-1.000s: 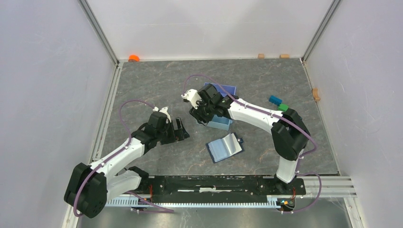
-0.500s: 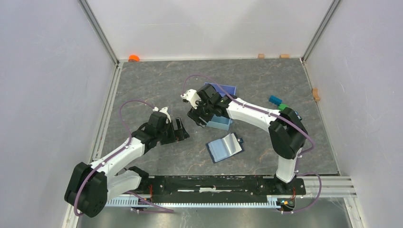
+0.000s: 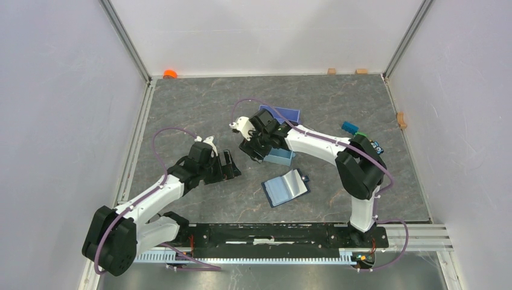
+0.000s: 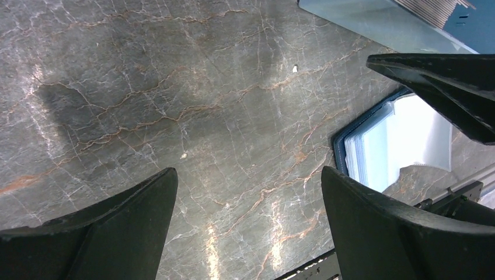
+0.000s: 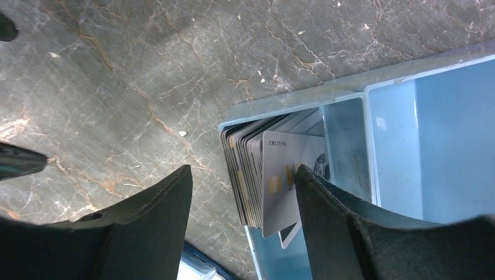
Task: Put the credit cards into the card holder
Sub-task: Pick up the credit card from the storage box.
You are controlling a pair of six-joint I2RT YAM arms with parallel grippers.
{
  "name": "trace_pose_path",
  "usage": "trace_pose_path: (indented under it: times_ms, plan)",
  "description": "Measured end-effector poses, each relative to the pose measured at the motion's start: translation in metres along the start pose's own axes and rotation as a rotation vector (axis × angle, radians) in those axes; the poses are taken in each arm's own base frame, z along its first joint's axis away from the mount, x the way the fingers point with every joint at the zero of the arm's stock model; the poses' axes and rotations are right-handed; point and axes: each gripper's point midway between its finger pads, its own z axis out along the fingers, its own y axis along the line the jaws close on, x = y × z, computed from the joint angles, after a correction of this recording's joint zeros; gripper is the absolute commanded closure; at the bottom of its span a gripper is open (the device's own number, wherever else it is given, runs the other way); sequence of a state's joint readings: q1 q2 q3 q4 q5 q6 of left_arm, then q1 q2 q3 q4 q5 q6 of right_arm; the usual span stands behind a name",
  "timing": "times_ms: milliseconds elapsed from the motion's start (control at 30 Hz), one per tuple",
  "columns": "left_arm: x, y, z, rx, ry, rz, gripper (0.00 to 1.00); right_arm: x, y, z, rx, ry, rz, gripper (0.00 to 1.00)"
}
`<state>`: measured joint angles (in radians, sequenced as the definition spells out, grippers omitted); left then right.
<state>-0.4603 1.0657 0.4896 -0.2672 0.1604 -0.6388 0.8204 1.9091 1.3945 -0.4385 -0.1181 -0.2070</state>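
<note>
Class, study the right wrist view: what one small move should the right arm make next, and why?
Probably lower the right gripper until its open jaws straddle the front one of the credit cards, ready to close. The cards stand on edge in a compartment of the tray, none is gripped yet, and the card holder lies open nearby.

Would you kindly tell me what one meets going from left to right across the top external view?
Orange object in the far corner → left arm's fingers → open card holder → teal block → wooden block by the right wall.
</note>
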Motion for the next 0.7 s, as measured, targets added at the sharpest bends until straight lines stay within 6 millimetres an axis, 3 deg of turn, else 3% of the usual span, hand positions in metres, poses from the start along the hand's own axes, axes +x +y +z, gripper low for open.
trace_pose_path:
  times_ms: [267, 700]
  plan:
    - [0.001, 0.001, 0.001, -0.003, 0.004, -0.001, 0.01, -0.013, 0.010, -0.017, -0.048, -0.048, -0.009, 0.44]
    - [0.001, 0.001, 0.001, -0.002, 0.003, -0.001, 0.01, -0.013, 0.011, -0.019, -0.054, -0.049, -0.010, 0.72]
